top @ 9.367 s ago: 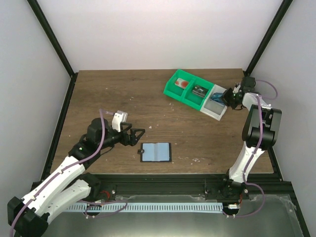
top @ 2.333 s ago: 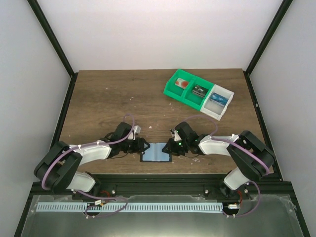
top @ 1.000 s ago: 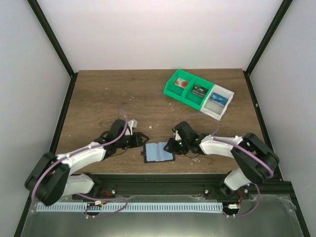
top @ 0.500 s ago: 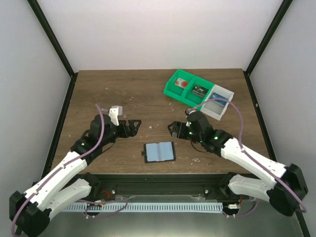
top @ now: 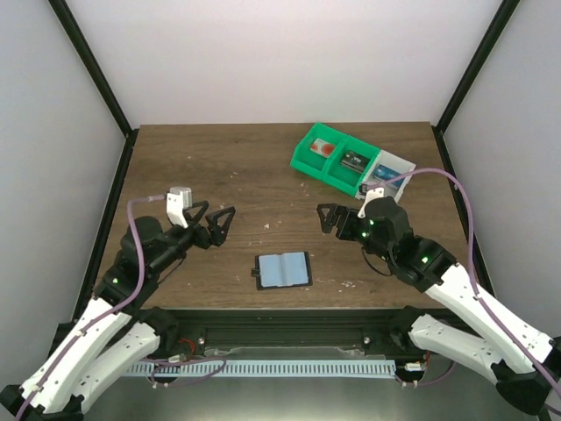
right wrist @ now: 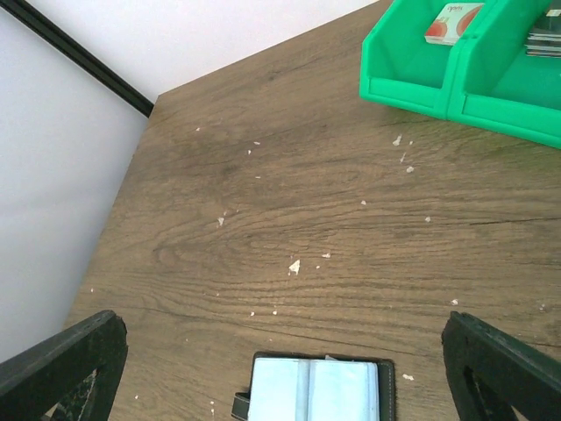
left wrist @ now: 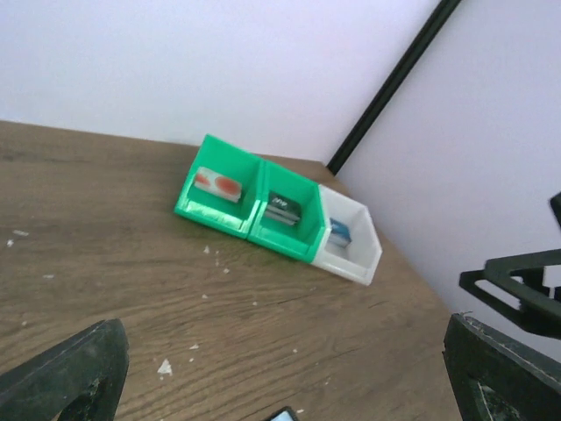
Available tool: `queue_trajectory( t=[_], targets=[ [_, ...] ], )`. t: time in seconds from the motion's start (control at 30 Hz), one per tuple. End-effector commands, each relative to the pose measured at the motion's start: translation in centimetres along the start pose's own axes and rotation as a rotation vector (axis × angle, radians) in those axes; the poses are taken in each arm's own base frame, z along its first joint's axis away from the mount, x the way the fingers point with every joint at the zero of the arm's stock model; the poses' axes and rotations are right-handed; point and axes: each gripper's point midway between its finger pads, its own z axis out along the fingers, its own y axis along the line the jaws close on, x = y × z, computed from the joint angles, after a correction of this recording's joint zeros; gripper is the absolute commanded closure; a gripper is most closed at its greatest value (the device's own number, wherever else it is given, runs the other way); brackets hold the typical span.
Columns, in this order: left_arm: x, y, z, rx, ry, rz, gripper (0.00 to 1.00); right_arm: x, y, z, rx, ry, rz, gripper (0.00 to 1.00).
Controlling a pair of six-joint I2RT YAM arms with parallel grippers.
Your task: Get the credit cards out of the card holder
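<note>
The card holder (top: 282, 270) lies open and flat near the table's front edge, showing two pale blue panels inside a black rim (right wrist: 316, 391). Only its corner (left wrist: 282, 414) shows in the left wrist view. My left gripper (top: 219, 226) hangs open, up and to the left of it, holding nothing. To the holder's upper right, my right gripper (top: 330, 223) is open and empty too. Credit cards lie in the bins: a red-and-white card (top: 323, 149), a dark card (top: 353, 160) and a blue card (top: 383, 173).
The green two-compartment bin (top: 308, 160) and the white bin (top: 382, 198) joined to it stand at the back right. Pale crumbs (right wrist: 294, 266) dot the brown wood table (top: 184, 167). Black frame posts and white walls close in the sides.
Both grippers have opened wide, risen and drawn apart from the card holder, the left one leftward and the right one to the right and back. The holder stays open on the table.
</note>
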Motion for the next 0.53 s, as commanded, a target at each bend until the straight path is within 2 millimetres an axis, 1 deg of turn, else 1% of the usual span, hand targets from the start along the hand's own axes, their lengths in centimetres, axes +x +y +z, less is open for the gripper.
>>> queue_trajectory(
  t=[0.0, 0.2, 0.5],
  targets=[
    [0.1, -1.2, -0.8, 0.081, -0.025, 0.004, 0.0, -0.6, -0.2, -1.2, 0.015, -0.021, -0.004, 0.0],
    [0.8, -0.6, -1.1, 0.075, -0.032, -0.032, 0.0, -1.0, -0.1, -1.9, 0.001, -0.042, -0.003, 0.0],
    [0.8, -0.7, -0.8, 0.079, -0.028, -0.056, 0.0, -0.9, -0.1, -2.4, -0.012, -0.049, 0.008, 0.0]
  ],
)
